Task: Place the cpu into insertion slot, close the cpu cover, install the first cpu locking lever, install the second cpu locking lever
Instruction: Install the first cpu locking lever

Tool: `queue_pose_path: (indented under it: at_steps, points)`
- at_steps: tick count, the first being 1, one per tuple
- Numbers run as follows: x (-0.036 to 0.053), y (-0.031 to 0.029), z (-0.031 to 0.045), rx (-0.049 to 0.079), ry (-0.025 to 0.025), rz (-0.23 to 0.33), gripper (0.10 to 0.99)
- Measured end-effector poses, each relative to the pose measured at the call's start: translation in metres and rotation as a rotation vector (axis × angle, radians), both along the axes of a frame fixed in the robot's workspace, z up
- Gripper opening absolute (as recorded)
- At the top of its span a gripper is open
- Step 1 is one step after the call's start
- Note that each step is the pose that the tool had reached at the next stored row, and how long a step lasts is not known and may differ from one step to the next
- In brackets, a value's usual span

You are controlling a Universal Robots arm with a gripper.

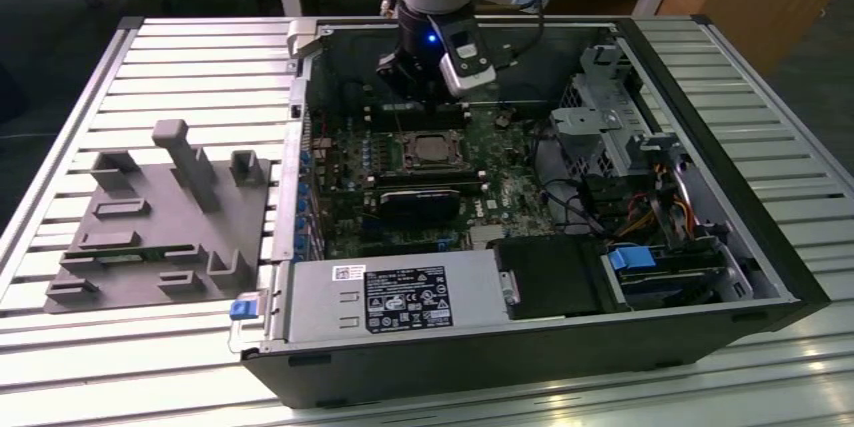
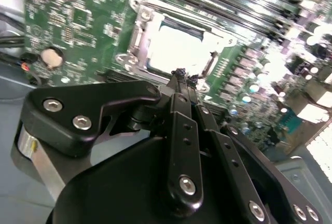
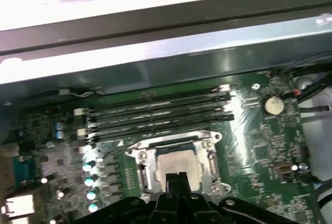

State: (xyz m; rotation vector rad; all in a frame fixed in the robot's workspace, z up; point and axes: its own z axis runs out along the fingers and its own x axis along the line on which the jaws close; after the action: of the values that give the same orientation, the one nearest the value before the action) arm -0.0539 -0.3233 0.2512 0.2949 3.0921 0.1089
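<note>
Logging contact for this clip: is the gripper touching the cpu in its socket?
Cannot tell. In the second wrist view the shut gripper overlaps the edge of the cpu, hiding any contact or gap.

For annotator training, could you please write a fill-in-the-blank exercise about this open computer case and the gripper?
The small square silver-grey cpu lies framed by the thin metal cpu cover, which is ___.
The circuit board around them is ___.
The black gripper hangs near the cpu, fingers ___.
In the exterior view, the grey moulded fixture lies ___ of the black case.
Missing words: closed; green; shut; left.
</note>
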Motion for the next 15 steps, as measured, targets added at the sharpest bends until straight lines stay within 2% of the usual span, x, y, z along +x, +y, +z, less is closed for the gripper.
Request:
queue_pose_path:
  at_steps: [12, 13, 15]
  points:
    - [-0.0428, 0.0, 0.0, 0.0, -0.0031, 0.0, 0.106]
    - [-0.0453, 0.0, -0.0001, 0.002, -0.0034, 0.0, 0.106]
    - [-0.0493, 0.0, -0.0001, 0.013, -0.004, 0.0, 0.106]
